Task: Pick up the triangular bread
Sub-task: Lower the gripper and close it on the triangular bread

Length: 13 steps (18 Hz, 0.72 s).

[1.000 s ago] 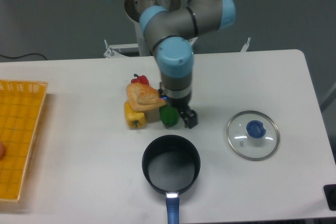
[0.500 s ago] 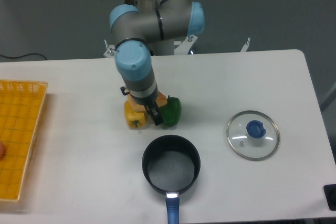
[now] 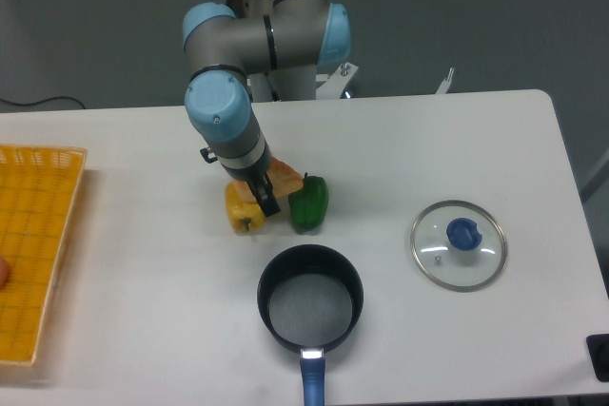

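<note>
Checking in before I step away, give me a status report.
Gripper low over triangular bread, jaws open. Yellow pepper and green pepper crowd it.

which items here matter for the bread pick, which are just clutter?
Job:
- triangular bread, mostly hidden behind the arm
- claw, down between the peppers; open

Lying about:
- yellow bell pepper
- green bell pepper
- black pot
- glass lid
- yellow basket

The white table (image 3: 143,263) carried a yellow pepper (image 3: 242,209) and a green pepper (image 3: 309,203) near its middle, a black pot (image 3: 310,304) at the front edge, a glass lid (image 3: 459,244) toward the right edge, and an orange basket (image 3: 33,244) at the left edge.
</note>
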Available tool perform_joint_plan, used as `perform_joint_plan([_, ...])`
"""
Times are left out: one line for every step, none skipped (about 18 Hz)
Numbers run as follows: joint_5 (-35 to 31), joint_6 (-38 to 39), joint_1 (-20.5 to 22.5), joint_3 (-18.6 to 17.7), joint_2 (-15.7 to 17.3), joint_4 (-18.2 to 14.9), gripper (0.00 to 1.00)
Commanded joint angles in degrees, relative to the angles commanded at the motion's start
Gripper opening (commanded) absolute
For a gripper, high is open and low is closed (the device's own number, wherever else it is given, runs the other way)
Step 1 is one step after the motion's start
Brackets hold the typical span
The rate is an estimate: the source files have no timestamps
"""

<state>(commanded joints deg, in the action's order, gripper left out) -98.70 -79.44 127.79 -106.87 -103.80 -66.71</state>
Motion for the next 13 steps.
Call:
perform_joint_plan([0.0, -0.3, 0.0, -0.3, 0.1, 0.0, 1.0])
perform_joint_plan([0.0, -0.4, 0.0, -0.3, 0.2, 0.0, 1.0])
perform_joint_plan([0.0, -0.5, 0.0, -0.3, 0.2, 0.0, 1.0])
perform_joint_plan([0.0, -0.9, 0.0, -0.4, 0.3, 0.0, 1.0])
perform_joint_plan([-0.1, -1.2, 0.0, -0.4, 0.4, -0.1, 1.0])
perform_joint_plan([-0.1, -1.2, 0.0, -0.4, 0.5, 0.0, 1.0])
perform_joint_plan([-0.1, -1.1, -0.1, -0.6, 0.6, 0.0, 1.0])
perform_joint_plan([-0.1, -1.0, -0.7, -0.5, 0.5, 0.0, 1.0])
perform_joint_plan([-0.3, -0.9, -1.1, -0.6, 0.5, 0.0, 1.0])
perform_joint_plan([-0.4, -1.0, -1.3, -0.8, 0.4, 0.0, 1.0])
perform_joint_plan([-0.7, -1.0, -1.3, -1.1, 0.4, 0.0, 1.0])
perform_joint_plan([-1.0, -0.9, -1.3, -1.1, 0.4, 0.0, 0.95])
perform_joint_plan([-1.0, -0.9, -1.3, -1.1, 0.3, 0.0, 0.89])
